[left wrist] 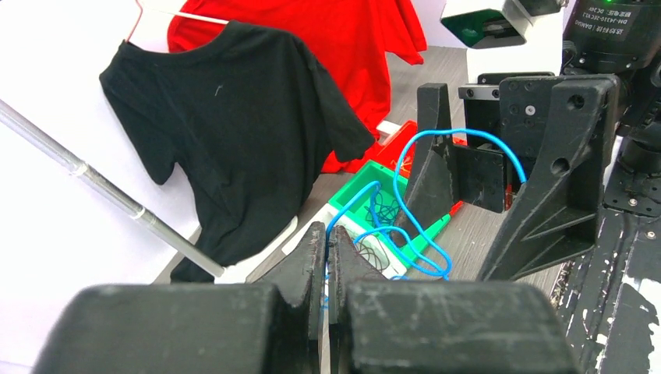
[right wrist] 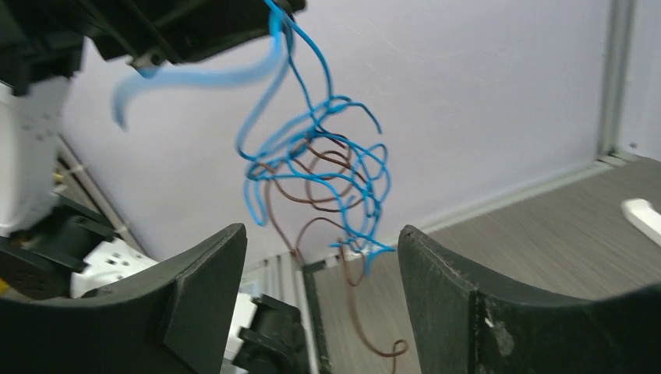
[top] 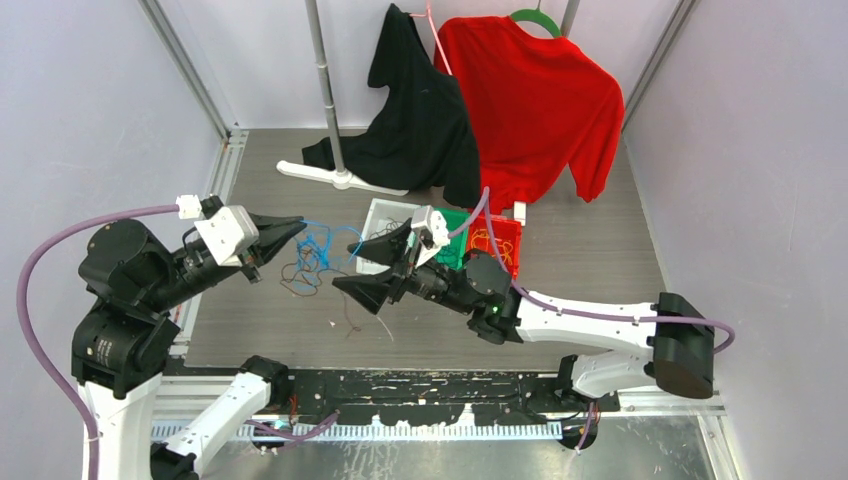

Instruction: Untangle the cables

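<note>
My left gripper (top: 288, 232) is shut on a blue cable (top: 322, 243) and holds it up above the floor. Thin brown cables (top: 300, 276) hang tangled in the blue one. In the right wrist view the blue and brown tangle (right wrist: 319, 167) dangles from the left gripper's jaws at the top, just beyond my open fingers (right wrist: 204, 292). My right gripper (top: 347, 263) is open and empty, facing the tangle from the right. In the left wrist view my shut jaws pinch the blue cable (left wrist: 413, 226), which loops toward the right gripper's fingers (left wrist: 438, 160).
A white bin (top: 384, 212), a green bin (top: 456, 250) and a red bin (top: 505, 240) stand behind the right gripper, with loose wires in them. A rack pole (top: 325, 90) on a white base holds a black shirt (top: 420, 110) and a red shirt (top: 540, 100).
</note>
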### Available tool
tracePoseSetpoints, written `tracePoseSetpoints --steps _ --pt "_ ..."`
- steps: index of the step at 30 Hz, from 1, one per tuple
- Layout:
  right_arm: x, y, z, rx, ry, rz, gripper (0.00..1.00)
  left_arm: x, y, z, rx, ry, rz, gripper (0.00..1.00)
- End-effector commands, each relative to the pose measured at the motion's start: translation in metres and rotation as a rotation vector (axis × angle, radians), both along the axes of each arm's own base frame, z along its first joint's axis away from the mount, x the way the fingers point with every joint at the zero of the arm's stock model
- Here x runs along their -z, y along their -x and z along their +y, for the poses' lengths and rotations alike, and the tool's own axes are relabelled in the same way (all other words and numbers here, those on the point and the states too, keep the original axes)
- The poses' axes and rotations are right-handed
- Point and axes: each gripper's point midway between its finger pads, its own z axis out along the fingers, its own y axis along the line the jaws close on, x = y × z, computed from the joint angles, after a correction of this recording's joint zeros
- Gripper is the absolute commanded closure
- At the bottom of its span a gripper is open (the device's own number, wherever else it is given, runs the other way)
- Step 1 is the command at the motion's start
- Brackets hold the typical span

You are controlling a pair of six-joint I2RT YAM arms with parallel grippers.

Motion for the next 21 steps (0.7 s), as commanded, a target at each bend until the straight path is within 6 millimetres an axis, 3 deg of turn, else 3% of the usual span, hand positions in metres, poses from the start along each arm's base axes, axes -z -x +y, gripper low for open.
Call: tracePoseSetpoints --steps 1,7,13,16,21 --pt "-0.072 0.027 -0.005 -0.139 -0.249 -0.019 0.24 -0.014 0.003 -0.002 0.014 0.026 -0.055 1.00" --pt "-0.076 0.035 0.009 -0.161 -0.234 -0.043 0.23 -0.012 0.001 -0.002 0.011 0.027 -0.054 1.00" --pt "-0.072 0.018 0.027 -0.059 -0.194 -0.026 0.30 -0.013 0.001 -0.002 0.010 0.037 -0.047 1.00" --pt "-0.068 0.003 0.030 0.039 -0.177 -0.013 0.42 -0.015 0.003 -0.002 0.012 0.046 -0.047 1.00" --pt "-0.054 -0.018 0.028 0.181 -0.124 -0.006 0.70 -0.021 0.007 -0.002 0.014 0.059 -0.041 1.00"
